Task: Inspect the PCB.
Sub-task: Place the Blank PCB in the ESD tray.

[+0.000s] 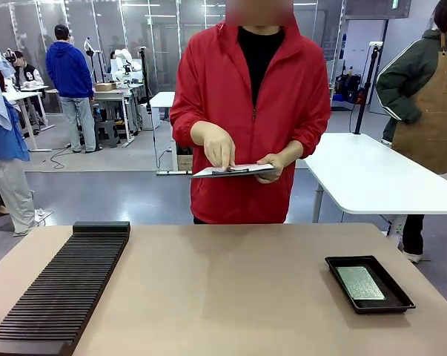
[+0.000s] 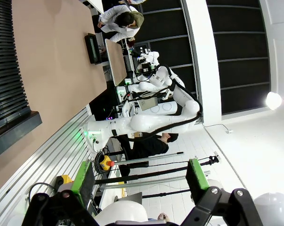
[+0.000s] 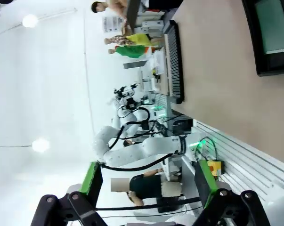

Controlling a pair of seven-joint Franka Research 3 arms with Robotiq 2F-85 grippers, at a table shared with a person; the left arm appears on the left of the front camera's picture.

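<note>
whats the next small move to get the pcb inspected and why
Probably bring the right gripper over the black tray: the PCB lies flat in it on the robot's right, untouched, and both grippers are open and empty, away from the table.

Bright, even overhead light; soft shadows; glaring ceiling lamps [image 3: 29,20] and wide-angle warp in wrist views

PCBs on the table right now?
1. The PCB lies flat in the black tray at the table's right side. The slotted rack on the left looks empty.
</note>
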